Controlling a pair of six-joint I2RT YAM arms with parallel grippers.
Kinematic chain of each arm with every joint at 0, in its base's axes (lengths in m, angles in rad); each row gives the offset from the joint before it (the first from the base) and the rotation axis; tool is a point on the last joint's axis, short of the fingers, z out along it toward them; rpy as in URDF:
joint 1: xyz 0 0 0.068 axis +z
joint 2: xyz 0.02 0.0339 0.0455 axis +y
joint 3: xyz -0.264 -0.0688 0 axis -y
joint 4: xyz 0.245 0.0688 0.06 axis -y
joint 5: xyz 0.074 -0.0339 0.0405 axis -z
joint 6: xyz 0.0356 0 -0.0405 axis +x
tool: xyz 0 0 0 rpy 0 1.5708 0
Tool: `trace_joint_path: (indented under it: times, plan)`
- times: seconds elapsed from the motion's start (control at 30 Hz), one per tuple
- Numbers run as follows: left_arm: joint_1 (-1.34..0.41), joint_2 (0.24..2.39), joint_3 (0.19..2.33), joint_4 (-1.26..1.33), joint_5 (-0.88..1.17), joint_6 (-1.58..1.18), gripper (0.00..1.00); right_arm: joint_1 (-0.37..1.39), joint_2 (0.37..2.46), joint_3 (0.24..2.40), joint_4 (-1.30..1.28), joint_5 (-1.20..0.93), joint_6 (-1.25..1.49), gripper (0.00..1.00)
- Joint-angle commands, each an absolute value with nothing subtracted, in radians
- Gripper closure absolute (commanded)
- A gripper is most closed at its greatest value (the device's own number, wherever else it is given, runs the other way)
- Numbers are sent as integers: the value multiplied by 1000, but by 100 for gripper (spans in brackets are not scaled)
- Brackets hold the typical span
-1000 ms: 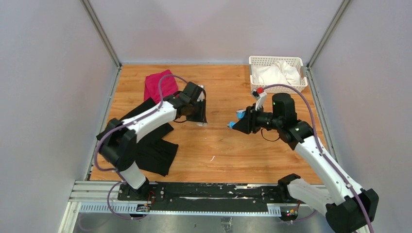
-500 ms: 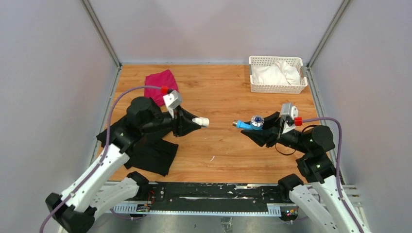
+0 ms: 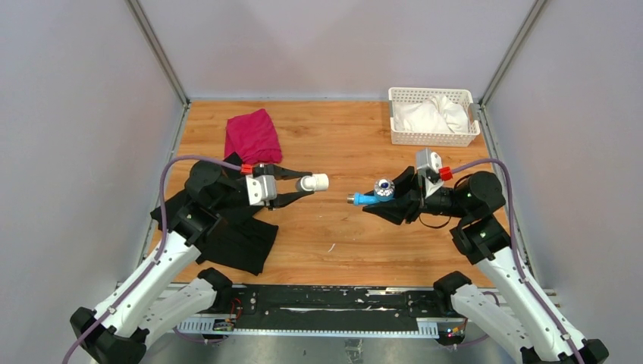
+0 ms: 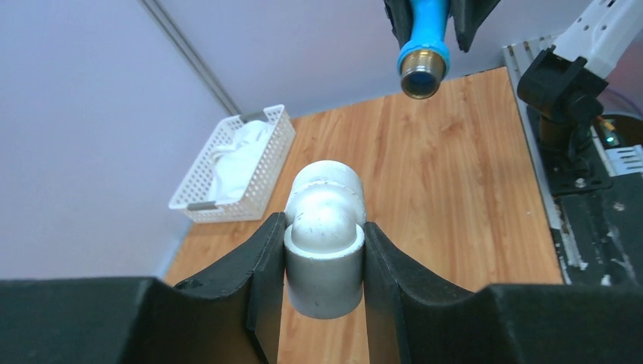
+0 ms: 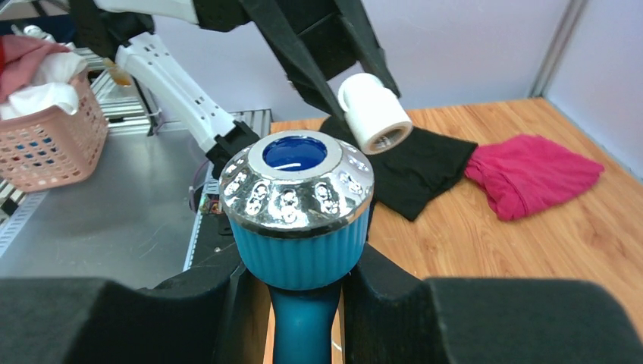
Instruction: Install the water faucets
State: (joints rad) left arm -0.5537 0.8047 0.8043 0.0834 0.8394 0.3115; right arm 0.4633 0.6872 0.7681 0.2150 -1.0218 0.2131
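black cloth (image 3: pixel 243 243): spread on the wooden surface (image 3: pixel 341 136), under the arm behind the left pincer
pink cloth (image 3: pixel 252 135): crumpled, beyond the left pincer toward the back wall
left pincer (image 3: pixel 303 184): clenched on the white pipe fitting (image 3: pixel 313 182), one finger on each side, the fitting's open mouth turned toward the right pincer
gap: fitting and faucet are held above the surface, facing each other, near but apart
water faucet (image 3: pixel 371 196): bright blue, held in the right pincer just under its silvery knob (image 3: pixel 385 186), knob up, brass-coloured threaded end jutting past the fingertips toward the left pincer
right pincer (image 3: pixel 390 199): clamped on the faucet body
white basket (image 3: pixel 436 139): holds white cloth, beyond the right pincer, in the back corner
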Motion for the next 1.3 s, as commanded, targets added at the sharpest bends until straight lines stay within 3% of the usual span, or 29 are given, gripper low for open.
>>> trace_joint_path:
  times: [0.0, 0.27, 0.47, 1.1, 1.27]
  plan:
    - [-553, 779, 848, 147, 889, 473, 100, 488, 692, 772, 410, -1131, 288, 100]
    - [-553, 729, 861, 147, 953, 648, 100, 493, 739, 849, 442, -1212, 349, 100]
    - [-553, 691, 893, 147, 1111, 723, 100, 512, 801, 908, 503, -1238, 430, 100]
    - [-554, 647, 977, 146, 1303, 688, 100, 854, 778, 912, 385, -1010, -118, 100]
    - [-554, 642, 1000, 144, 1361, 663, 100, 873, 800, 922, 473, -971, -103, 100]
